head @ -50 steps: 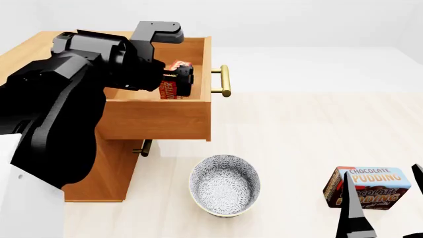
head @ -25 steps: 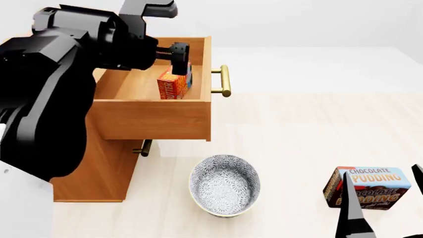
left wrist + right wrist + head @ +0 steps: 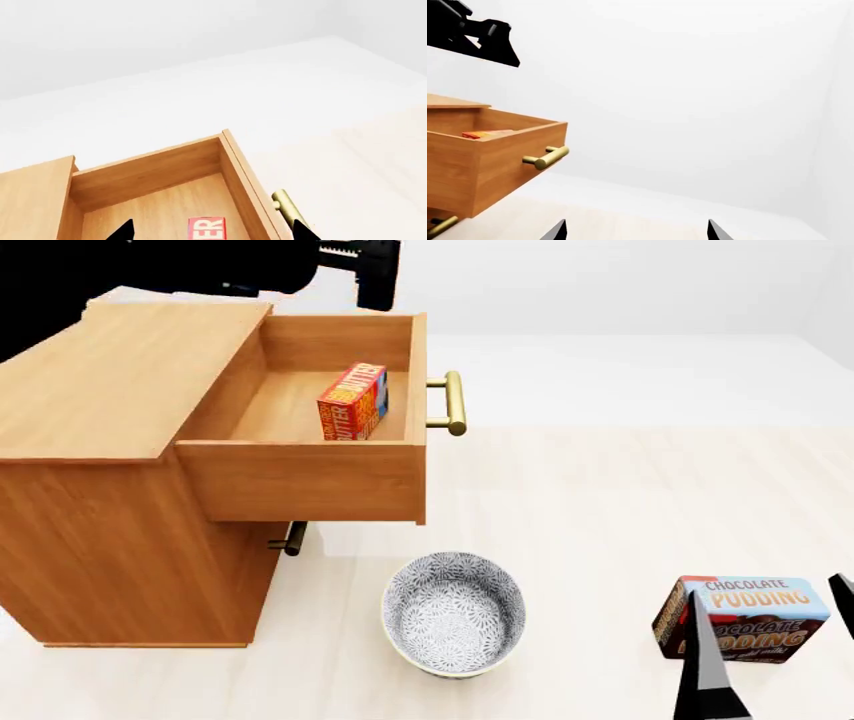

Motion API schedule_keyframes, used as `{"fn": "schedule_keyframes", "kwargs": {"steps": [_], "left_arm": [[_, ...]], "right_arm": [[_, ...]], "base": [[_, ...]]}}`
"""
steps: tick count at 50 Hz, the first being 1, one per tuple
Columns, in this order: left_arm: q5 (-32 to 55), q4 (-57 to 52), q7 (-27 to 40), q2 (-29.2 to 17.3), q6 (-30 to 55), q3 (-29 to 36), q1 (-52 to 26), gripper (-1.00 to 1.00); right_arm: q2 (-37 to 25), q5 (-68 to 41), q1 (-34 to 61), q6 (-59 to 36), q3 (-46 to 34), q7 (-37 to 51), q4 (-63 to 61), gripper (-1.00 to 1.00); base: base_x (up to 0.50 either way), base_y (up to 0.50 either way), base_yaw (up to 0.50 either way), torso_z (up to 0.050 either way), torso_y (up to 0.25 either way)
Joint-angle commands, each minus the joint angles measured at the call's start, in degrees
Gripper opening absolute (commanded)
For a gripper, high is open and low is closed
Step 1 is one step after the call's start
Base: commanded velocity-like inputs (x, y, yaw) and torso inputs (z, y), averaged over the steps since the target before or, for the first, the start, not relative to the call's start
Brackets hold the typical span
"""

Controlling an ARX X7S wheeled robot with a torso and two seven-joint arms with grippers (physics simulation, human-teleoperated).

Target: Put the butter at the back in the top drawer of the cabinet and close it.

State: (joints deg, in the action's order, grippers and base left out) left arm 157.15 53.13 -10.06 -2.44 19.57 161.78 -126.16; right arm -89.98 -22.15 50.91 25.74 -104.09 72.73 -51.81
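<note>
The cabinet (image 3: 120, 420) has its top drawer (image 3: 307, 480) pulled out, brass handle (image 3: 455, 403) on its front. The orange-red butter (image 3: 354, 401) stands upright on the drawer floor, nearer the handle side, with nothing touching it. My left gripper (image 3: 374, 280) hangs open well above the drawer; in its wrist view the butter (image 3: 207, 229) shows between and below the spread fingertips of the gripper (image 3: 212, 235). The right gripper (image 3: 635, 232) is open and empty, well above the floor, and faces the drawer (image 3: 494, 160) from the side.
A patterned bowl (image 3: 454, 612) sits on the floor in front of the drawer. The chocolate pudding box (image 3: 741, 618) stands at the right, behind my right gripper's fingers (image 3: 703, 665). A lower drawer handle (image 3: 294, 538) shows under the open drawer.
The left gripper let go of the butter and rose up out of the drawer. The butter stays standing in the drawer. The right arm has not moved.
</note>
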Motion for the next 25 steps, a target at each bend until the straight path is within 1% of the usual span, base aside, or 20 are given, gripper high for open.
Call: {"fn": "schedule_keyframes", "kwargs": {"steps": [1, 2, 4, 6, 9, 13, 15, 21, 25], "left_arm": [[-9.02, -18.01, 10.37, -3.27, -5.41, -13.92, -8.80, 1.00], [-11.41, -19.07, 12.48, -4.32, -4.60, -17.55, -8.79, 1.00], [-14.37, -20.90, 15.82, -5.72, -3.50, -22.57, -8.75, 1.00], [-15.79, -22.47, 18.36, -6.66, -2.74, -26.26, -8.69, 1.00], [-18.02, -26.73, 24.27, -7.66, -3.94, -30.61, -8.55, 1.00], [-19.23, -32.83, 31.64, -7.84, -8.38, -33.53, -7.68, 1.00], [-19.66, -35.40, 34.60, -7.16, -10.90, -34.33, -6.55, 1.00], [-20.16, -39.46, 40.61, -4.03, -16.29, -36.17, -2.44, 1.00], [-21.80, -40.70, 43.88, -1.66, -18.91, -36.11, -0.21, 1.00]], "right_arm": [[0.00, 1.48, -0.51, -2.06, -0.33, 1.47, -2.21, 1.00], [0.00, 1.72, -0.60, -2.30, -0.40, 1.68, -2.45, 1.00], [-0.01, 2.22, -0.81, -2.59, -0.60, 2.11, -2.78, 1.00], [-0.01, 2.65, -1.01, -2.82, -0.78, 2.50, -3.04, 1.00], [-0.01, 3.81, -1.51, -3.25, -1.26, 3.35, -3.68, 1.00], [-0.01, 5.53, -2.25, -3.77, -1.97, 4.52, -4.46, 1.00], [-0.01, 6.38, -2.67, -3.78, -2.37, 5.20, -4.63, 1.00], [-0.01, 8.03, -3.64, -3.67, -3.29, 6.95, -4.70, 1.00], [-0.01, 8.93, -4.16, -3.06, -3.78, 7.71, -4.14, 1.00]], "base": [[0.00, 0.00, 0.00, 0.000, 0.000], [0.00, 0.00, 0.00, 0.000, 0.000], [0.00, 0.00, 0.00, 0.000, 0.000], [0.00, 0.00, 0.00, 0.000, 0.000], [0.00, 0.00, 0.00, 0.000, 0.000], [0.00, 0.00, 0.00, 0.000, 0.000], [0.00, 0.00, 0.00, 0.000, 0.000], [0.00, 0.00, 0.00, 0.000, 0.000], [0.00, 0.00, 0.00, 0.000, 0.000]]}}
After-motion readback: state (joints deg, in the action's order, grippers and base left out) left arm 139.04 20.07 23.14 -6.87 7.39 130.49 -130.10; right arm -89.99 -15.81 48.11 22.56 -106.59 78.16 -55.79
